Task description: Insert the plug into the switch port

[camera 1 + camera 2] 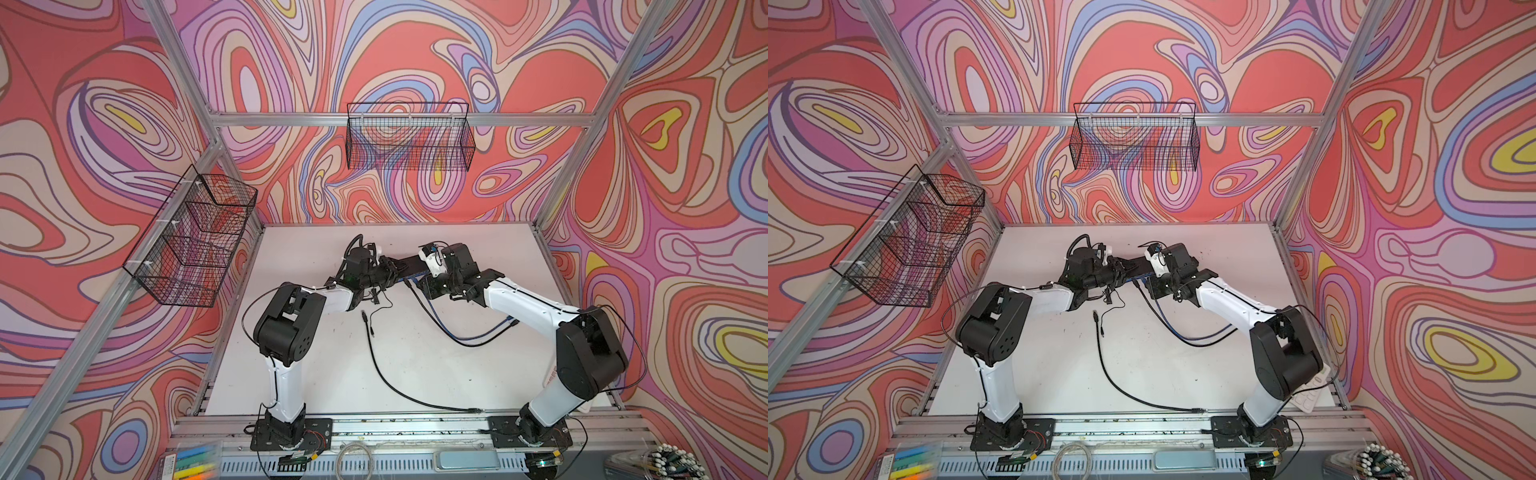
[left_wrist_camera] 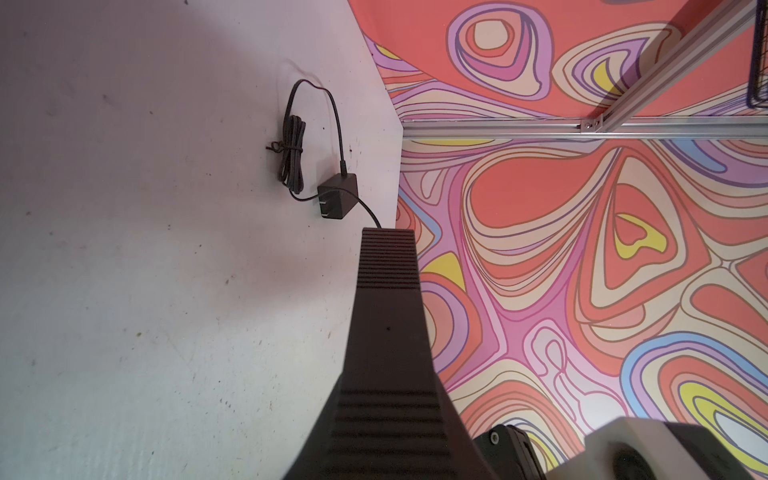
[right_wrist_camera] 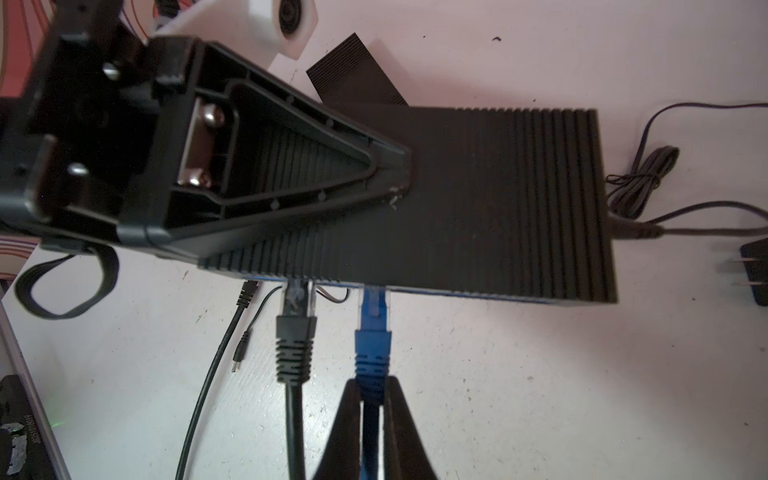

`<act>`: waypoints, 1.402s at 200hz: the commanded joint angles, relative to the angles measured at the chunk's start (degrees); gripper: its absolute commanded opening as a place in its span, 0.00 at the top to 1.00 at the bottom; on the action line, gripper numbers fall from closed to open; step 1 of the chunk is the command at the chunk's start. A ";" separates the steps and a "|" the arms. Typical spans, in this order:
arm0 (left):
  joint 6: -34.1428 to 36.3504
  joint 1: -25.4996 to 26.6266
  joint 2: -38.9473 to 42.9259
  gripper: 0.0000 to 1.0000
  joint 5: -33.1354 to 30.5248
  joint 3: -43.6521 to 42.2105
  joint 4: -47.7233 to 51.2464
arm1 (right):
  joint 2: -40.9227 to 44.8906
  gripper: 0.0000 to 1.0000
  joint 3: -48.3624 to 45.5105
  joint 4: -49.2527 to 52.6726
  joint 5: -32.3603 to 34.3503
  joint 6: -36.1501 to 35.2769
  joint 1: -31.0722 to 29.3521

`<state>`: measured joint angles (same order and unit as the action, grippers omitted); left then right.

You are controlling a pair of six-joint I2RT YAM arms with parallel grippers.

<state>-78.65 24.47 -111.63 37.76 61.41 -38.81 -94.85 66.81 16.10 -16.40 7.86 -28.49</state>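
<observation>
The switch [image 3: 498,199] is a black ribbed box with a blue front edge, held up over the back middle of the table [image 1: 316,374] in both top views. My left gripper [image 3: 390,137] is shut on its left end, one finger over the top and a ribbed tip showing past the far edge. A blue plug [image 3: 372,328] has its clear head inside a front port. My right gripper [image 3: 371,390] is shut on the blue cable just behind the plug's boot. A black plug [image 3: 296,328] sits in the neighbouring port.
A power adapter [image 2: 337,195] with a bundled cord lies beyond the switch's far end. A thin black lead with a small barrel plug [image 3: 241,353] lies near the front ports. A long black cable [image 1: 374,361] runs toward the table's front edge. Wire baskets [image 1: 409,137] hang on the walls.
</observation>
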 commanded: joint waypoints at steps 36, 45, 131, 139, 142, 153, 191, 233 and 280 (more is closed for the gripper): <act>1.62 3.09 3.24 0.95 10.48 1.13 5.75 | -1.16 1.00 4.39 -10.73 0.98 -0.07 -0.16; 2.57 3.33 3.48 0.95 11.87 1.50 7.31 | -0.88 1.00 4.94 -10.60 1.37 -0.44 -0.16; -1.52 6.68 4.79 0.95 16.29 -0.27 4.58 | -3.19 1.00 8.68 -14.84 0.23 0.60 -0.29; -2.80 6.96 4.69 0.95 16.78 -0.53 2.90 | -3.41 1.00 8.96 -14.74 0.38 0.45 -0.32; -3.35 6.99 4.63 0.95 16.90 -0.68 2.20 | -3.37 1.00 8.89 -15.03 0.59 0.43 -0.33; -3.91 7.32 4.75 0.95 17.48 -0.85 1.30 | -3.26 1.00 8.43 -16.31 0.93 0.66 -0.34; -2.27 8.55 4.92 0.95 18.36 -1.41 3.72 | -4.05 1.00 10.35 -15.51 1.79 0.06 -0.34; -8.17 9.88 4.28 0.95 20.00 -2.30 -4.51 | -4.72 1.00 9.96 -18.70 3.15 0.20 -0.36; -9.22 12.10 4.37 0.95 21.12 -1.12 -5.09 | -6.31 1.00 10.73 -21.02 2.67 0.46 -0.38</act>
<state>-83.96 24.69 -109.19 34.74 59.55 -39.66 -97.78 72.55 19.27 -17.37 8.19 -28.75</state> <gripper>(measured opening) 0.283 0.079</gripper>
